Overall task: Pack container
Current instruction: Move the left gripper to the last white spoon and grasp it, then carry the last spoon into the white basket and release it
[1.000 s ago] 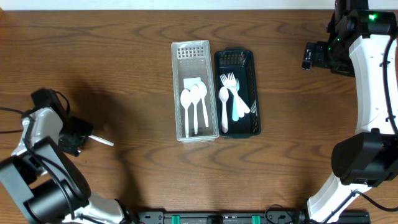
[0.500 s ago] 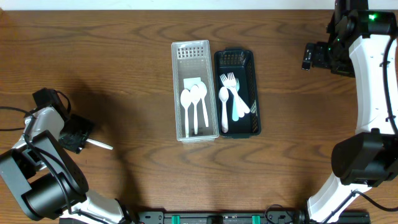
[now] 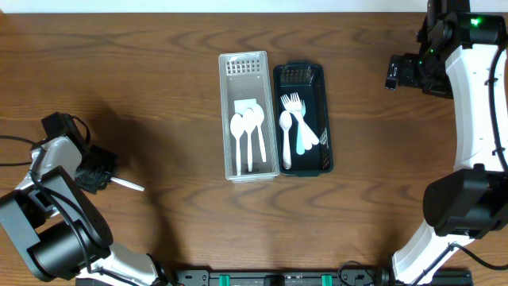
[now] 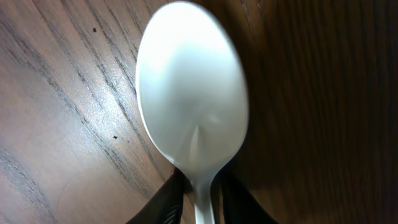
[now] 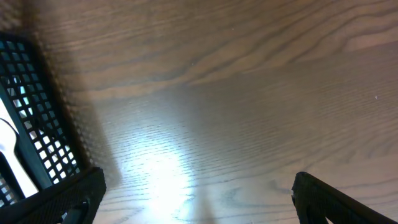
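Note:
A white plastic spoon [image 4: 193, 93] lies on the wooden table at the far left; its handle [image 3: 127, 184] sticks out to the right of my left gripper [image 3: 97, 172]. In the left wrist view my left gripper [image 4: 200, 202] has its fingers closing around the spoon's neck, low over the table. A white basket [image 3: 248, 63] holds three white spoons [image 3: 248, 131]. A black basket [image 3: 300, 73] beside it holds forks and a spoon [image 3: 295, 119]. My right gripper [image 3: 394, 71] is open and empty, up at the right of the baskets; its view [image 5: 193, 199] shows bare table.
The black basket's corner [image 5: 37, 124] shows at the left of the right wrist view. Cables trail off the left arm [image 3: 16, 143] at the table's left edge. The right arm [image 3: 476, 95] runs down the right side.
My left gripper has come down slightly, and the spoon has shifted slightly on the table. The right arm has not moved.

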Controlling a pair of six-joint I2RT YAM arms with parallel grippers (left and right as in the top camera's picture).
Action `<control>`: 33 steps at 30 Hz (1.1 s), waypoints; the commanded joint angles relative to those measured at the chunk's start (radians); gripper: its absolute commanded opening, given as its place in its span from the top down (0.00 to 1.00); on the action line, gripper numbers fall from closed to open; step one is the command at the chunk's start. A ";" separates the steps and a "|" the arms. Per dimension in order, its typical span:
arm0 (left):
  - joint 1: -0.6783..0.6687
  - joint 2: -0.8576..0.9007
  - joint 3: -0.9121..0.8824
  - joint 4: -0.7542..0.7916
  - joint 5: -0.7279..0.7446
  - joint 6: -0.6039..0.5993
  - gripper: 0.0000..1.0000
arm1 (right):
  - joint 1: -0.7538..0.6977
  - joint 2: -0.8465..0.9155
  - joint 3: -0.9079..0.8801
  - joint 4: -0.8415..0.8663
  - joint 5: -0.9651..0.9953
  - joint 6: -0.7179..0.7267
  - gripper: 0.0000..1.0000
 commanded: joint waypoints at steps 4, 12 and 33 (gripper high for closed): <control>-0.003 0.032 -0.002 0.003 0.015 0.003 0.86 | -0.013 0.007 -0.004 -0.002 0.003 -0.011 0.01; -0.007 0.000 0.075 -0.075 0.018 0.035 0.94 | -0.013 0.007 -0.004 0.000 0.003 -0.011 0.01; -0.818 -0.256 0.397 -0.132 0.032 0.158 0.94 | -0.013 0.007 -0.004 0.010 0.003 -0.011 0.01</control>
